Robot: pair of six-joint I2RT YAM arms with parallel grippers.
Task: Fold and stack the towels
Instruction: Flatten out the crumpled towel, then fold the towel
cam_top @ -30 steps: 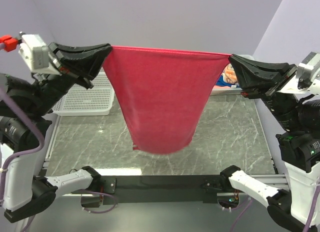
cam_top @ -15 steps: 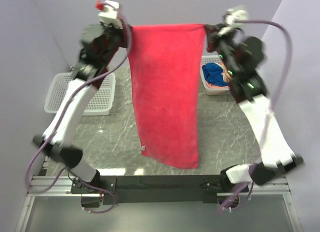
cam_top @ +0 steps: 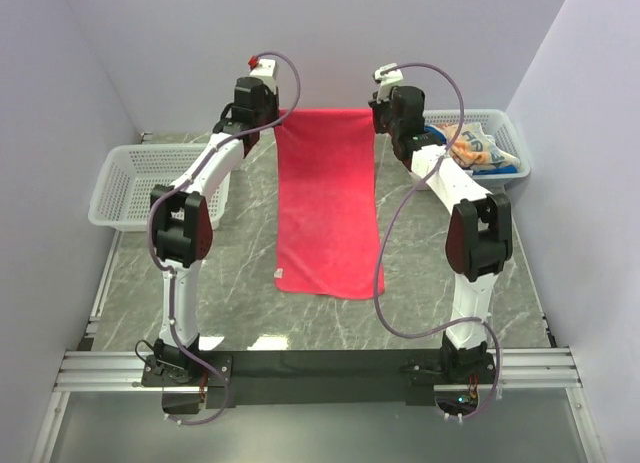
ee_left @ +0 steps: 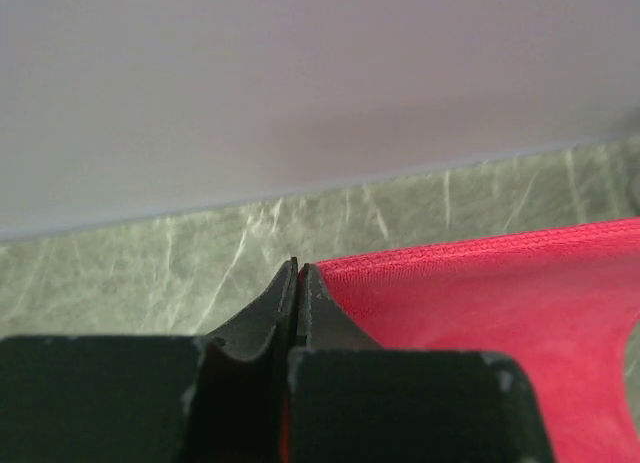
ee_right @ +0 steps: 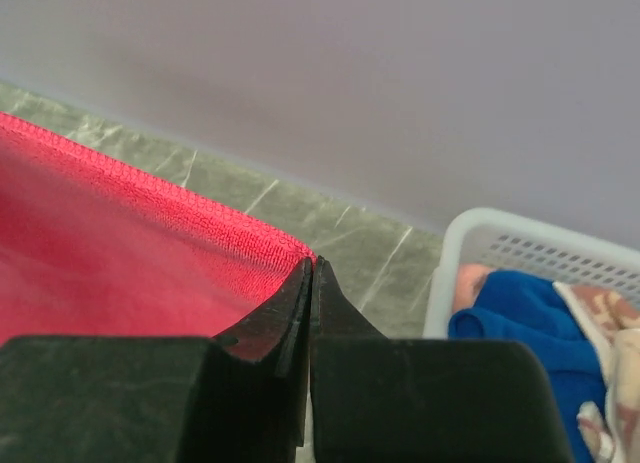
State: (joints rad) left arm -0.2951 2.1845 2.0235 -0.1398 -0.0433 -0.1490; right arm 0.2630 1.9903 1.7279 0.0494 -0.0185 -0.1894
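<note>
- Over at the far end of the table [cam_top: 240,303], the red towel [cam_top: 325,203] lies stretched lengthwise down the middle, its far edge held at both corners.
- Left gripper [ee_left: 297,270]: jaws pressed together on the far-left corner, with only a sliver of hem between the tips.
- Right gripper [ee_right: 311,265]: likewise clamped tight, pinching the far-right corner right at its edge.
- Risk, as I judge it: both holds are thin. If the arms pull apart or lift unevenly, a corner could slide out and the fold would come out crooked.
- Both arms are reaching a long way out. A jerky move back could drag the cloth and bunch it up.
- The right arm's cable [cam_top: 378,273] loops just beside the towel's right edge and might catch the fabric on a sweep.
- The right gripper sits near the right basket [cam_top: 515,133], so a wide swing could knock it.
- Count: two arms, two grippers, one towel on the table.
- Two white baskets: the left basket [cam_top: 110,198] and the right one.
- In the right basket I can make out a blue towel [ee_right: 500,313] and a printed towel [cam_top: 480,148]. Whether more lie underneath, I cannot tell.
</note>
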